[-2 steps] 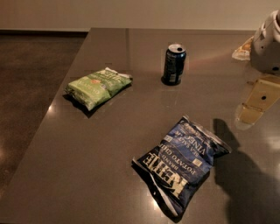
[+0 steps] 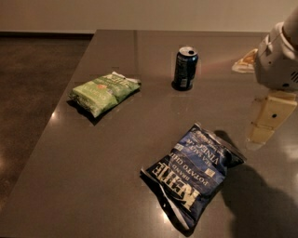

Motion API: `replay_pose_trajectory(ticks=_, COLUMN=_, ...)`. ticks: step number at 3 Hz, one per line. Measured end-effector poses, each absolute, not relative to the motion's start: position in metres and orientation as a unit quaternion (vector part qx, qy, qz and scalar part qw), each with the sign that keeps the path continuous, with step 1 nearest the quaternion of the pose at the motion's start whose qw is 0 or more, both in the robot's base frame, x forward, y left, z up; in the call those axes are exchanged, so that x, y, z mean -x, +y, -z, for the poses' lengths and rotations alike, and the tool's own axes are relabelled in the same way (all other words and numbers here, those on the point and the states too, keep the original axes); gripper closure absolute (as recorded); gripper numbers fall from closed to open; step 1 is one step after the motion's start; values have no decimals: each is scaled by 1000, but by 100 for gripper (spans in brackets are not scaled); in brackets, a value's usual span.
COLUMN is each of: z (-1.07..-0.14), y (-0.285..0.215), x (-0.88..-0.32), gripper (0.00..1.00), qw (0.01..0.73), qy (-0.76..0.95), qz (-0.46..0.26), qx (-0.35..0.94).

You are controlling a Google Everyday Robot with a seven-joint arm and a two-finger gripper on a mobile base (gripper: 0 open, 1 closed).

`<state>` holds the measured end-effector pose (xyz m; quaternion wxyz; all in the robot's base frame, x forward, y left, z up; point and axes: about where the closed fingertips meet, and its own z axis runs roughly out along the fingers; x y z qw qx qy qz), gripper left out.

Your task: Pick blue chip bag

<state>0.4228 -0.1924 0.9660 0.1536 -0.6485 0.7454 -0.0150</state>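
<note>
The blue bag (image 2: 193, 174) lies flat on the near part of the table (image 2: 116, 153), white lettering up. The tool (image 2: 263, 125) hangs at the right edge, above the table and apart from the bag. A can (image 2: 185, 68) stands upright farther back, and a green bag (image 2: 104, 92) lies to the left.

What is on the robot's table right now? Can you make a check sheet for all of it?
Surface: dark table, smooth and a bit shiny.
Job's things: blue chip bag lies flat at the near right, white letters facing up, nothing touching it.
Clutter: green chip bag lies flat at the left; dark blue soda can stands upright at the back.
Gripper: gripper hangs at the right edge, beyond the blue chip bag, apart from it, holding nothing.
Cables: nothing seen.
Surroundings: dark floor at the left, pale wall behind.
</note>
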Motion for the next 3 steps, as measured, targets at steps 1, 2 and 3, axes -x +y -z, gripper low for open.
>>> replay_pose_trajectory(ticks=1, z=-956, y=-171, x=-410, gripper=0, qw=147, qy=705, qz=-9, qx=694)
replay_pose_trajectory(ticks=2, z=-935, y=-152, x=-400, gripper=0, qw=122, qy=657, qz=-28, qx=744)
replay_pose_trajectory(ticks=3, z=-912, y=-143, x=-399, gripper=0, qw=98, qy=606, qz=-27, qx=789)
